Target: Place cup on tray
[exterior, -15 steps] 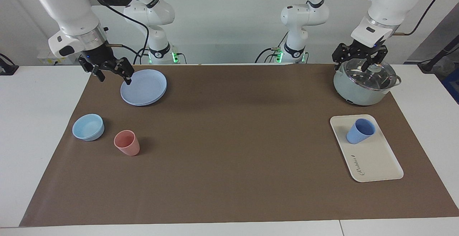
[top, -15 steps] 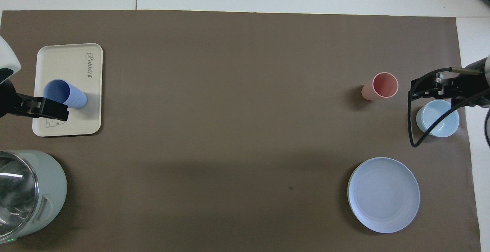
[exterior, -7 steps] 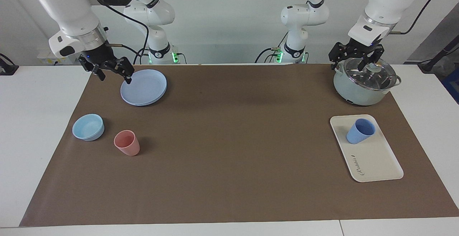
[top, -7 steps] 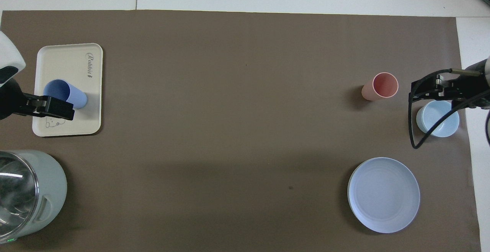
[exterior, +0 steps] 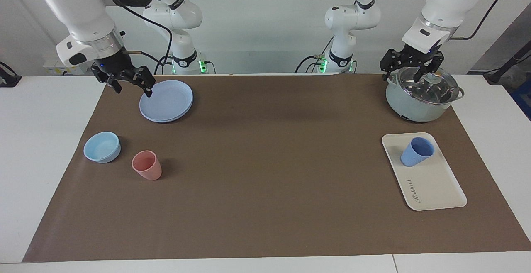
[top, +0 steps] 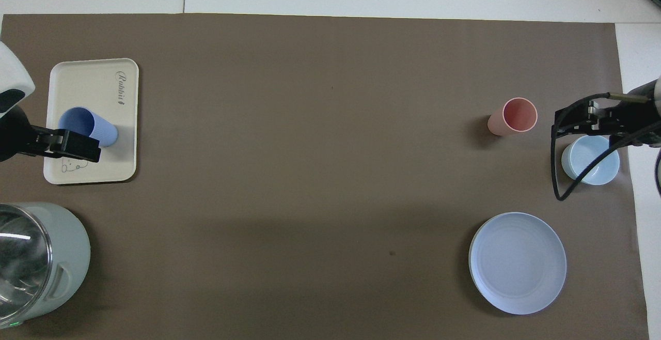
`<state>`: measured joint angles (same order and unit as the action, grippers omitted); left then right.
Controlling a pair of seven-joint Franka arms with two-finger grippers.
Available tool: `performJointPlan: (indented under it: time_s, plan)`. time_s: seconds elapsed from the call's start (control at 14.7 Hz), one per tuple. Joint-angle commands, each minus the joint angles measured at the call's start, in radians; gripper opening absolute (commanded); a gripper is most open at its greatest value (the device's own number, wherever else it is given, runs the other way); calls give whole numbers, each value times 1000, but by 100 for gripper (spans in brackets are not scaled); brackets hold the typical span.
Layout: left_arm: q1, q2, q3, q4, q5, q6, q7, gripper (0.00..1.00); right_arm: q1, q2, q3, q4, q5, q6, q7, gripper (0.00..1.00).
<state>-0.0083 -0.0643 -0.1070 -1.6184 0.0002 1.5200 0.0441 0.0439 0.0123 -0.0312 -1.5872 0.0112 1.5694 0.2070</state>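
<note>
Take the table as a clock, with twelve at the robots. At four o'clock lies the tray. The cup stands on it, mouth up, at the end nearer the robots, with nothing touching it. At eight o'clock stand a pink cup and a bowl.

Farther back, at two o'clock, is a lidded pot. The left gripper hangs high near the tray with fingers spread wide and empty. Over the last second it has held still. The cup has not moved, so the placing looks done and the arm seems to be waiting.

At ten o'clock lies a plate; the right gripper waits high near the bowl, also spread and empty.

From overhead, the left gripper hides part of the cup's rim and the tray's drawing, and the pot is cut off at the frame's edge.
</note>
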Motion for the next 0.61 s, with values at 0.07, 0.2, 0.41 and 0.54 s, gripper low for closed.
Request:
performJointPlan:
  time_s: [0.07,0.2,0.41,0.54]
  plan:
    - [5,-8,4,-3,-14,-6,-10,100,-15,-18,8,-14,4,-11,-15,99]
    - [2,-9,4,-9,-14,11,-12,100,-15,-18,8,-14,4,-11,-15,99]
    - [1,-11,4,-17,-14,32,-10,100,-15,-18,8,-14,4,-11,-15,99]
    - [1,-11,4,-17,-14,32,-10,100,-15,-18,8,-14,4,-11,-15,99]
